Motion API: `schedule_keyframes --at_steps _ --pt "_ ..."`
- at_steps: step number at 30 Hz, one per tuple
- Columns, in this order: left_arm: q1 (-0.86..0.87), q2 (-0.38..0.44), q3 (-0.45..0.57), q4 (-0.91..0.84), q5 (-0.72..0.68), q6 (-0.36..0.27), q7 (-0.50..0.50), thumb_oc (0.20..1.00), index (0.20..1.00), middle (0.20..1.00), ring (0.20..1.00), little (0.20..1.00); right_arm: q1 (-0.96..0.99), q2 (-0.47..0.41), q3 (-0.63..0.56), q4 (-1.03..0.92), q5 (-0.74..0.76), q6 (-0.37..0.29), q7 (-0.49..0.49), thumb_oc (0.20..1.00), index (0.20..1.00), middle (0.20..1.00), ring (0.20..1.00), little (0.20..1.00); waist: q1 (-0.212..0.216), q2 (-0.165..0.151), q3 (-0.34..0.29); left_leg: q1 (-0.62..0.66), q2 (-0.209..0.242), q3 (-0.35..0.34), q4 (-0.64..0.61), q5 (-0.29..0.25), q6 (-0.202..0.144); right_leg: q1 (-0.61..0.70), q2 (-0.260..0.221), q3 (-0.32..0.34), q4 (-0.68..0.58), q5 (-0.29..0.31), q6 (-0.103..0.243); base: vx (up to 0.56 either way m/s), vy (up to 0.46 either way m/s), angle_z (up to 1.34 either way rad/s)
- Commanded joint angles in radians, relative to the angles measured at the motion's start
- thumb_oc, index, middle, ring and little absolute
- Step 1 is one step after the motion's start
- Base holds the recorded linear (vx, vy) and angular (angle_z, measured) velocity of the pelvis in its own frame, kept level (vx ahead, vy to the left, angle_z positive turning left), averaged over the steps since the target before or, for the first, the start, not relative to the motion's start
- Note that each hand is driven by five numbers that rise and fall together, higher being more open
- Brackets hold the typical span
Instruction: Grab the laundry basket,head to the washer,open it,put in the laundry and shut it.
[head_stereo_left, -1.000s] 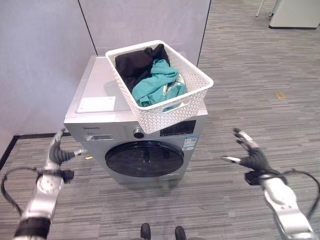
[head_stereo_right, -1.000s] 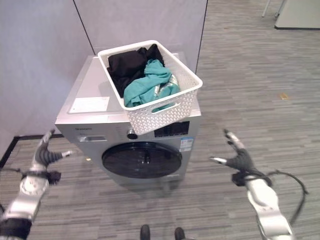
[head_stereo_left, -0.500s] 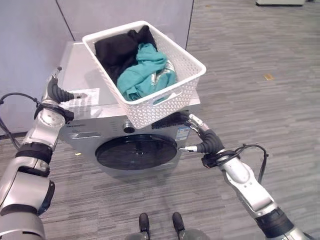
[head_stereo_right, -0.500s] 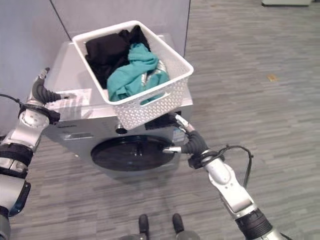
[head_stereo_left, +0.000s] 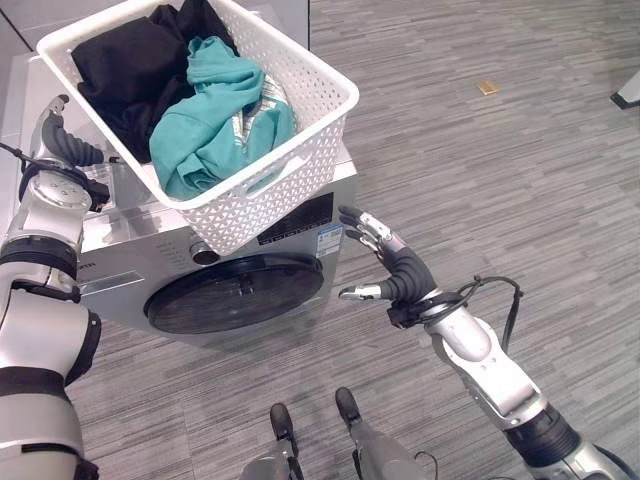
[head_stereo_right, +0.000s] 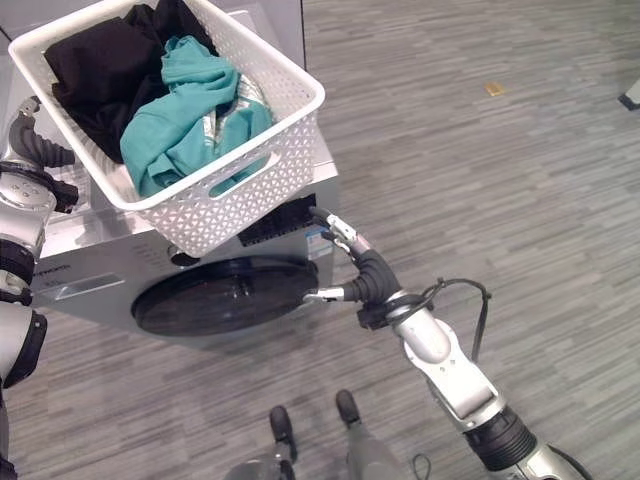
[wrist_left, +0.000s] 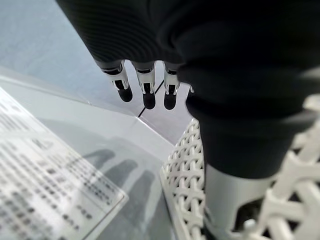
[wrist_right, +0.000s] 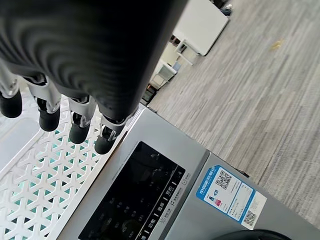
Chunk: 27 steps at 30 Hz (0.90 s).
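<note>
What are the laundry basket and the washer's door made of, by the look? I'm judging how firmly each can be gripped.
The laundry basket looks like rigid white moulded plastic: an open lattice wall with a cut-out handle. The washer's door looks like dark glossy glass or plastic, smooth and reflective; which one is unclear. Its casing appears silver-painted metal.

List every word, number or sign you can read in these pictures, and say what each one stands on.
Nothing can be read with certainty.
Blue and white sticker on the washer front: a square code and lines of print, too small to read.
Dark control panel: white labels and symbols, too small to read.
White sheet on the washer top: rows of print, blurred.
Laundry basket: no print.
</note>
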<state>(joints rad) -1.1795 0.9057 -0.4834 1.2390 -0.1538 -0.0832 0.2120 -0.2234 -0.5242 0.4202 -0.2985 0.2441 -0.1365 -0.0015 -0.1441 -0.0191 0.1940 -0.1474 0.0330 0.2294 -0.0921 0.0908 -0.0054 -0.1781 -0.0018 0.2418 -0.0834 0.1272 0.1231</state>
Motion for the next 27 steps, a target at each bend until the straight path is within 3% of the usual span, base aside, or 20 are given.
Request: schedule_keyframes --at_steps 1,8,17,27 --pt "-0.122 0.075 -0.054 0.020 0.031 -0.020 0.037 1.000 1.000 1.000 1.000 1.000 -0.011 0.031 -0.048 -0.033 0.031 -0.067 -0.038 1.000 1.000 1.000 1.000 1.000 0.014 -0.010 -0.023 -0.014 -0.013 -0.046 0.005 -0.070 -0.011 0.032 -0.122 -0.022 -0.003 0.048 0.139 0.03 0.051 0.01" --pt "-0.181 0.081 -0.121 0.019 0.077 -0.016 0.067 1.000 1.000 1.000 1.000 1.000 -0.074 0.031 -0.023 0.000 0.028 -0.067 -0.065 1.000 1.000 1.000 1.000 1.000 0.028 -0.010 -0.023 -0.037 -0.013 -0.057 0.005 -0.063 -0.011 0.011 -0.118 -0.019 -0.004 0.063 0.139 0.03 0.013 0.00" --pt "-0.161 0.030 -0.152 -0.004 0.111 -0.010 0.089 1.000 1.000 1.000 1.000 1.000 -0.191 0.017 -0.020 0.130 0.042 -0.055 -0.132 1.000 1.000 1.000 1.000 1.000 0.064 -0.011 -0.033 -0.032 -0.026 -0.083 0.005 -0.067 -0.003 0.024 -0.129 -0.052 -0.004 0.035 0.139 0.01 0.002 0.00" --pt "-0.008 0.067 -0.075 -0.184 0.033 -0.050 0.098 1.000 1.000 1.000 1.000 1.000 -0.373 -0.032 -0.043 0.387 0.087 -0.039 -0.210 1.000 1.000 1.000 1.000 1.000 0.134 -0.023 -0.033 -0.043 -0.041 -0.131 0.005 -0.059 -0.003 0.046 -0.144 -0.135 -0.004 -0.004 0.121 -0.01 -0.018 0.19"
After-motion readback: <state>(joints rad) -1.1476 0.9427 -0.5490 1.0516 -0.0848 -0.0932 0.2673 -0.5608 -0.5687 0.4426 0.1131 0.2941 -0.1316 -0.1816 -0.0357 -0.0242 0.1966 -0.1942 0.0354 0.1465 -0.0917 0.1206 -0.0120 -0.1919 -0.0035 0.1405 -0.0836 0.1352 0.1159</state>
